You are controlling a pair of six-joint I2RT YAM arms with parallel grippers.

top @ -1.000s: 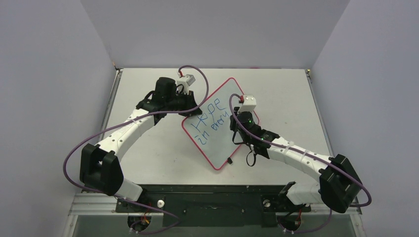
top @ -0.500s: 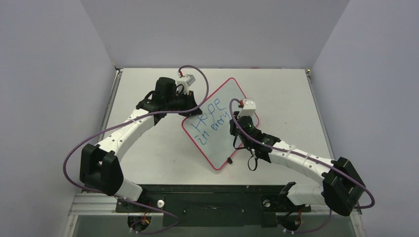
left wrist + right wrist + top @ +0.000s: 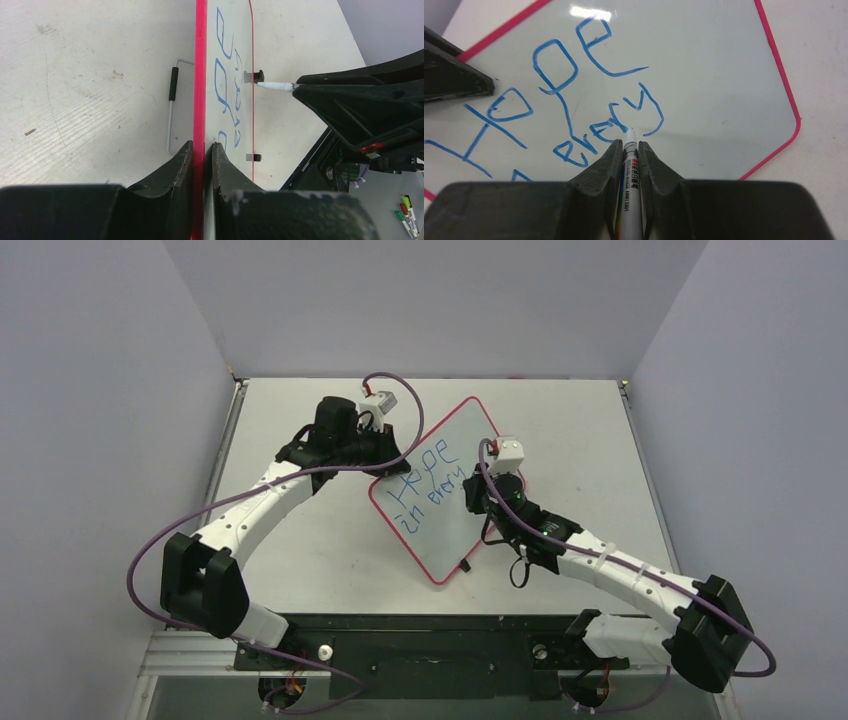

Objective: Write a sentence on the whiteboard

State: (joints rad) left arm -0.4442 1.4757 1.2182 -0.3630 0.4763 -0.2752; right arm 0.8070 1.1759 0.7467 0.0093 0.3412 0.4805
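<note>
The whiteboard (image 3: 462, 435) stands tilted on its edge in the middle of the table. My left gripper (image 3: 384, 456) is shut on its red rim (image 3: 200, 75), one finger on each face. The sentence (image 3: 425, 485) in blue reads "Hope" over "in every". My right gripper (image 3: 478, 498) is shut on a white marker (image 3: 629, 172). The marker's tip is just off the board near the "y" of "every" (image 3: 624, 117). In the left wrist view the marker (image 3: 275, 86) reaches the whiteboard (image 3: 242, 115) from the right.
A wire stand (image 3: 172, 110) lies on the table behind the board. Two black clips (image 3: 257, 76) sit on the board's far rim. Spare coloured markers (image 3: 407, 215) lie off to the lower right. Grey walls close in the table (image 3: 300, 540) on three sides.
The right arm's forearm and elbow have swung to the right, and its wrist with the marker has shifted slightly over the board. The left arm and the board have not moved.
</note>
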